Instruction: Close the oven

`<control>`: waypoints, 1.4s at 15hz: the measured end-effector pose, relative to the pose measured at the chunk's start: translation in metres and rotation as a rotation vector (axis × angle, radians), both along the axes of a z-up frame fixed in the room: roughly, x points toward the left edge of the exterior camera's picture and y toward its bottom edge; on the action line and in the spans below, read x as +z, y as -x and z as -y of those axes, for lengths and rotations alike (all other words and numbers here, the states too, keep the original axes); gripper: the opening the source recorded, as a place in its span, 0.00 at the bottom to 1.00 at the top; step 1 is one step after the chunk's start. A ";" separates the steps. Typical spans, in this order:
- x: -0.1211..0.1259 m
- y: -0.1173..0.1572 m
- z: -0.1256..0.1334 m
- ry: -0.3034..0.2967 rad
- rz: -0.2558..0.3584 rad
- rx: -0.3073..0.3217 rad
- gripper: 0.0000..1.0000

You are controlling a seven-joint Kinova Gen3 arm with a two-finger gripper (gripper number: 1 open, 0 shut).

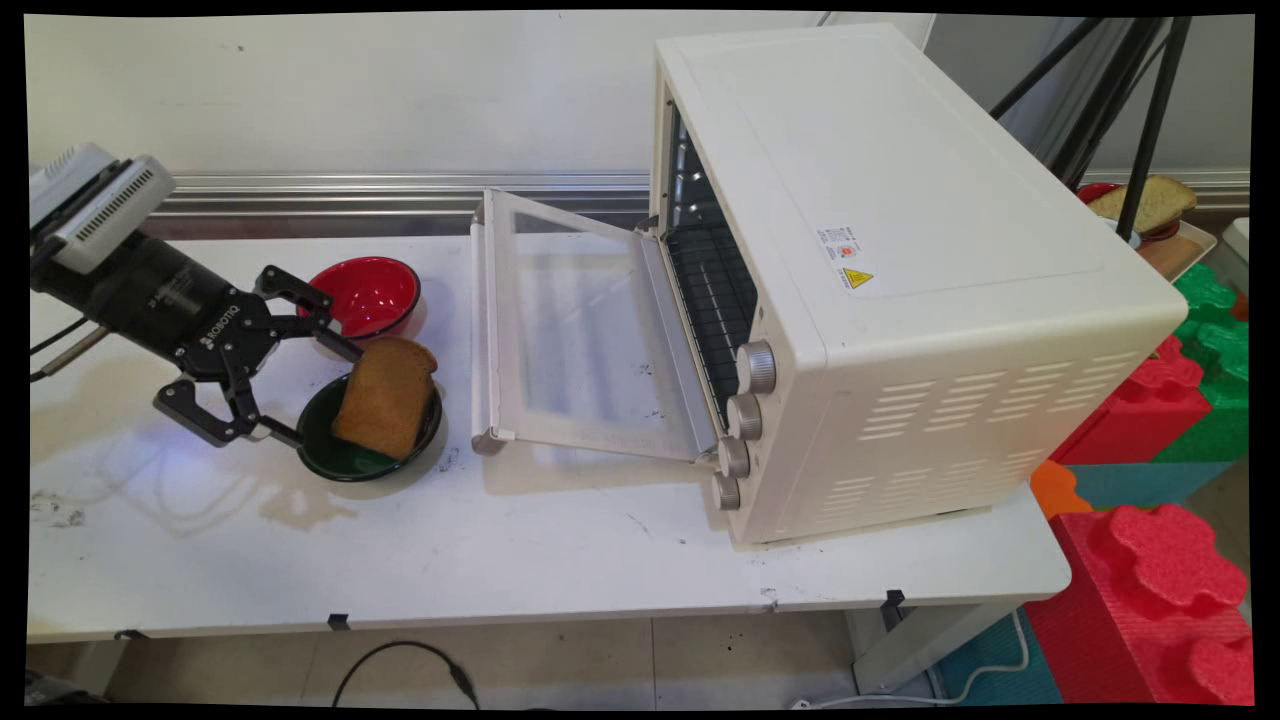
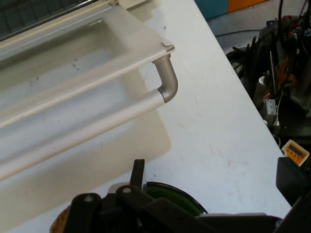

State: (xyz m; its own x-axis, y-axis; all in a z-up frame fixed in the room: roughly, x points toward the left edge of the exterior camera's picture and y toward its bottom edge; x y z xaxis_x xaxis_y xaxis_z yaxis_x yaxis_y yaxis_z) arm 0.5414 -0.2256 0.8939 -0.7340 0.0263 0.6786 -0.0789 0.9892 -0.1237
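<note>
My black gripper [image 1: 318, 392] hangs well above the table's left side, open, with nothing between its fingers. Its fingertips flank the left rim of a dark green bowl [image 1: 345, 455]. A brown slice of bread [image 1: 385, 397] leans in that bowl, tilted against the far rim. A red bowl [image 1: 367, 295] stands just behind, close to the upper finger. In the hand view one finger [image 2: 137, 174] rises over the green bowl [image 2: 177, 196], and an edge of the bread [image 2: 58, 222] shows at the bottom left.
A white toaster oven [image 1: 900, 280] fills the table's right half, its glass door [image 1: 580, 330] folded down flat toward the bowls, door handle [image 2: 167, 82] nearest them. Red and green foam blocks [image 1: 1160, 560] lie off the table's right end.
</note>
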 end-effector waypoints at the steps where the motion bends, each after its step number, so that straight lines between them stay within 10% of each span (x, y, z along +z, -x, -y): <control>1: 0.000 -0.001 0.001 -0.008 -0.005 0.017 1.00; 21: -0.071 -0.007 0.108 -0.081 -0.015 0.357 1.00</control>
State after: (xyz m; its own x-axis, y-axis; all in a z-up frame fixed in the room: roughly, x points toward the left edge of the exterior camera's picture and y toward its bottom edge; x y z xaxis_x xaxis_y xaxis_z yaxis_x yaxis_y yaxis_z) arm 0.5484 -0.3335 0.8225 -0.6773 -0.2843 0.6786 -0.4222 0.9055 -0.0420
